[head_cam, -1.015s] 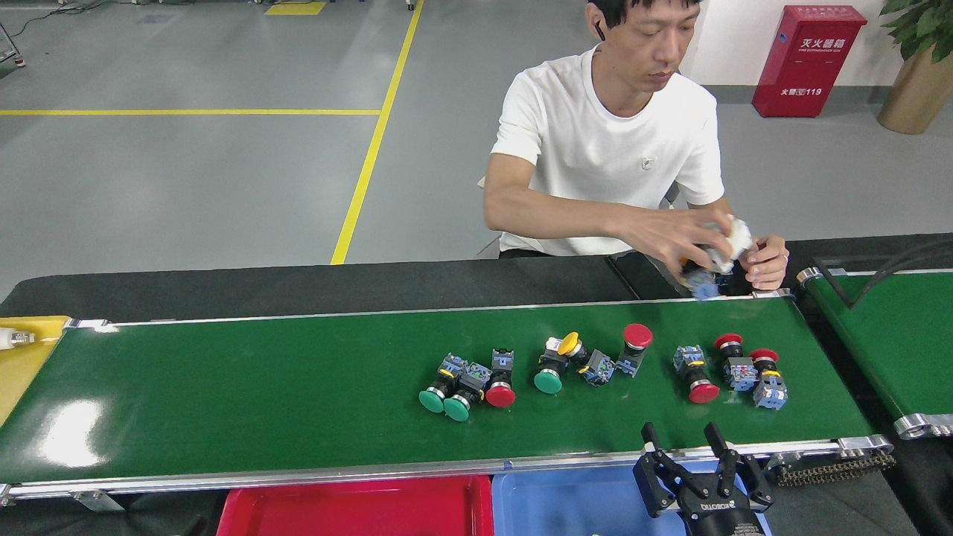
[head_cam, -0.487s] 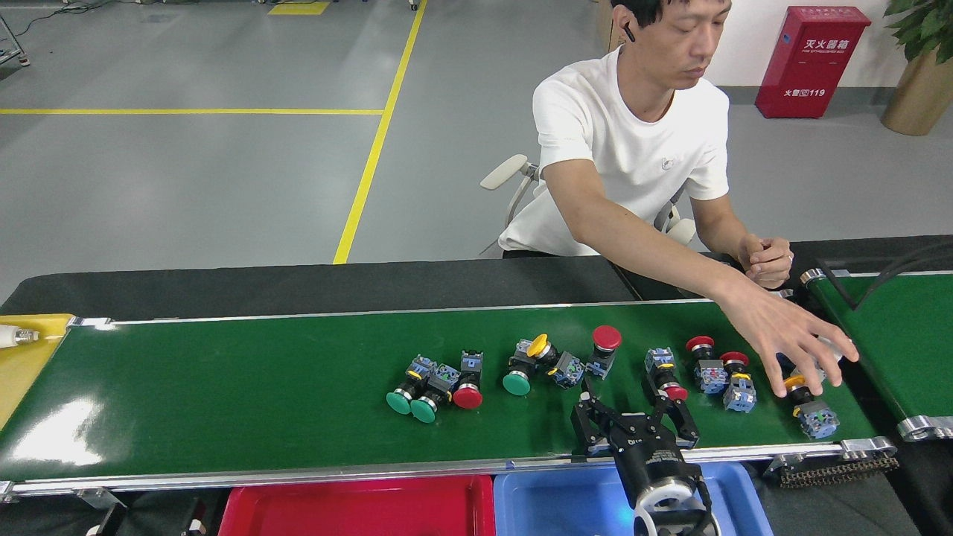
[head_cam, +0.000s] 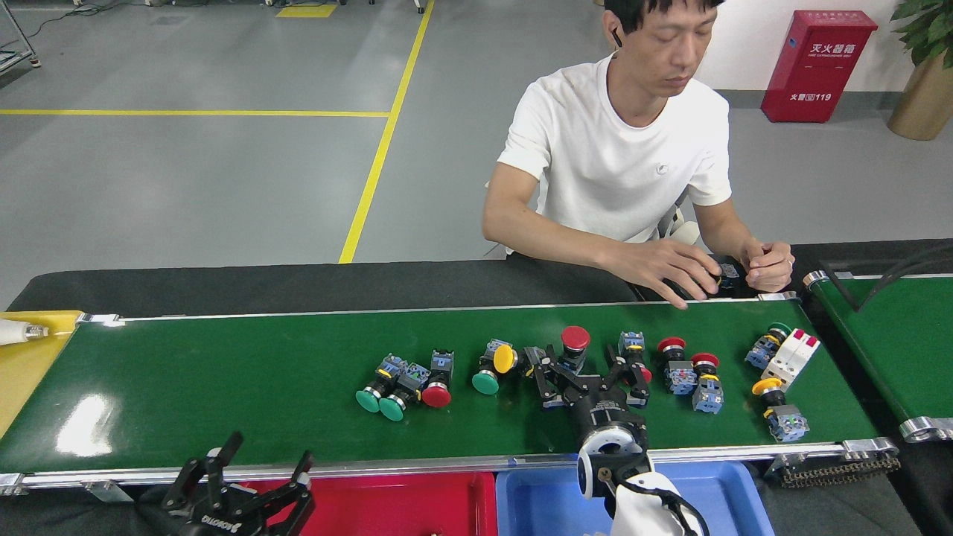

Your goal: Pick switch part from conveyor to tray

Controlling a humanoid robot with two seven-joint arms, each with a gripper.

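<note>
Several switch parts lie in groups on the conveyor (head_cam: 223,387), a glossy green belt. My right gripper (head_cam: 584,366) reaches over the belt's near rail with its fingers spread open. A red-capped switch part (head_cam: 575,339) sits at the gap between its fingertips, and I cannot tell whether they touch it. A blue and red part (head_cam: 633,356) lies right beside the right finger. The red tray (head_cam: 387,506) sits below the near rail. My left gripper (head_cam: 264,458) hangs open just left of it, holding nothing.
A person sits behind the belt with both hands (head_cam: 670,269) at its far edge. A blue tray (head_cam: 715,495) lies beside the red one, under my right arm. A yellow tray (head_cam: 30,365) is at the left end and a second green belt (head_cam: 893,350) at the right.
The belt carried the parts leftward. My right gripper reached forward over the belt to the red-capped part. My left gripper came into view. The person set new parts at the right end and withdrew.
</note>
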